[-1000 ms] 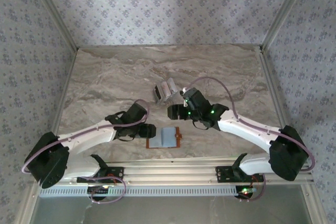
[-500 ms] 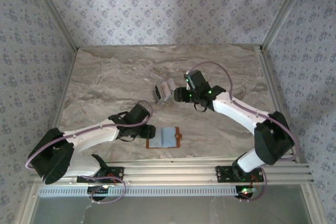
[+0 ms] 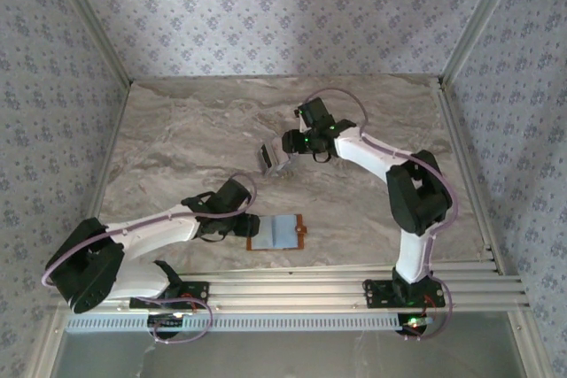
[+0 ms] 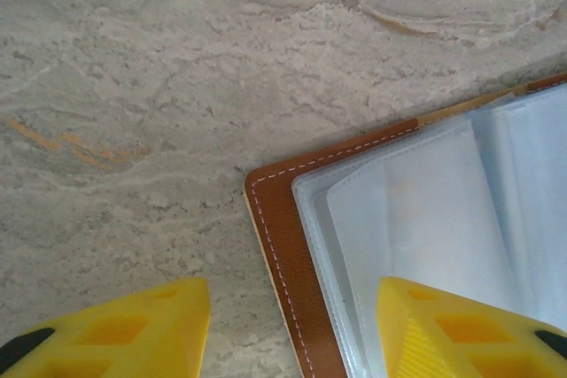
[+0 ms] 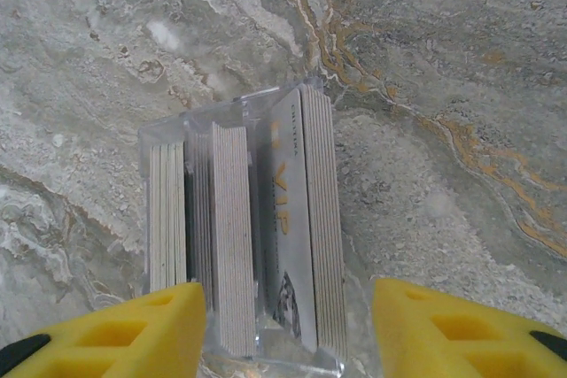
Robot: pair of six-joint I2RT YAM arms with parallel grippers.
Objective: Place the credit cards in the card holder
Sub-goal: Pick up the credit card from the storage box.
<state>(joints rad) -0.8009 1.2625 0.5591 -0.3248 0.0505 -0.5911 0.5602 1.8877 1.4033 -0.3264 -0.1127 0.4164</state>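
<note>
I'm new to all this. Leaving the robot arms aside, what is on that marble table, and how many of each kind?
Wallet: 1
Clear card box: 1
Card stacks in the box: 3
Total: 5

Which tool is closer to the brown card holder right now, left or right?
Left. The left tool sits at the card holder's left edge, fingers straddling its corner. The right tool is farther up the table, over the credit cards standing in a clear box.
</note>
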